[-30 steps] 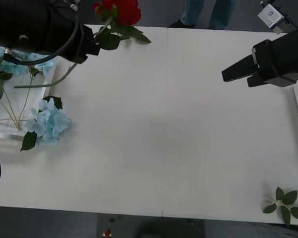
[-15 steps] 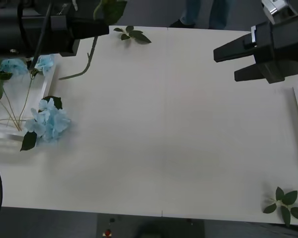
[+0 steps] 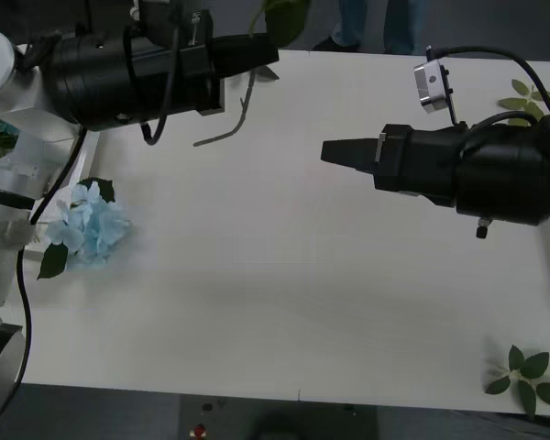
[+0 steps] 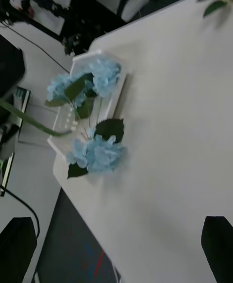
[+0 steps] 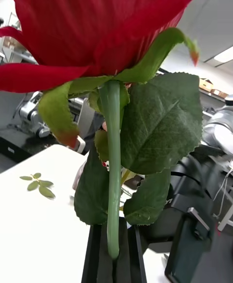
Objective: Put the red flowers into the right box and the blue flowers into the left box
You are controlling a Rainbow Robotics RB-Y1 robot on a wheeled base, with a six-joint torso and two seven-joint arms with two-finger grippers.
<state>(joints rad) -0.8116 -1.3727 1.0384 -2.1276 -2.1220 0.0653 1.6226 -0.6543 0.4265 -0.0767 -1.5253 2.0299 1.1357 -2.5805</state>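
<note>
My left gripper [image 3: 259, 50] reaches over the table's far edge, shut on the green stem [image 5: 113, 176] of a red rose [image 5: 87, 21]. The stem's lower end [image 3: 241, 108] hangs over the table. My right gripper [image 3: 335, 151] hovers above the middle of the table, pointing left, open with nothing between its fingertips [image 4: 17, 246]. One blue flower [image 3: 87, 227] lies on the table at the left box's near corner. More blue flowers [image 4: 92, 76] lie in the left box [image 4: 81, 59]. The right box is hidden behind my right arm.
A loose green leaf sprig [image 3: 530, 374] lies at the near right corner of the table. Another sprig [image 3: 522, 92] lies at the far right. The table's middle and front are bare white surface.
My left arm has swung right along the far edge, carrying the rose. My right arm has moved left and nearer, from the far right to the table's middle.
</note>
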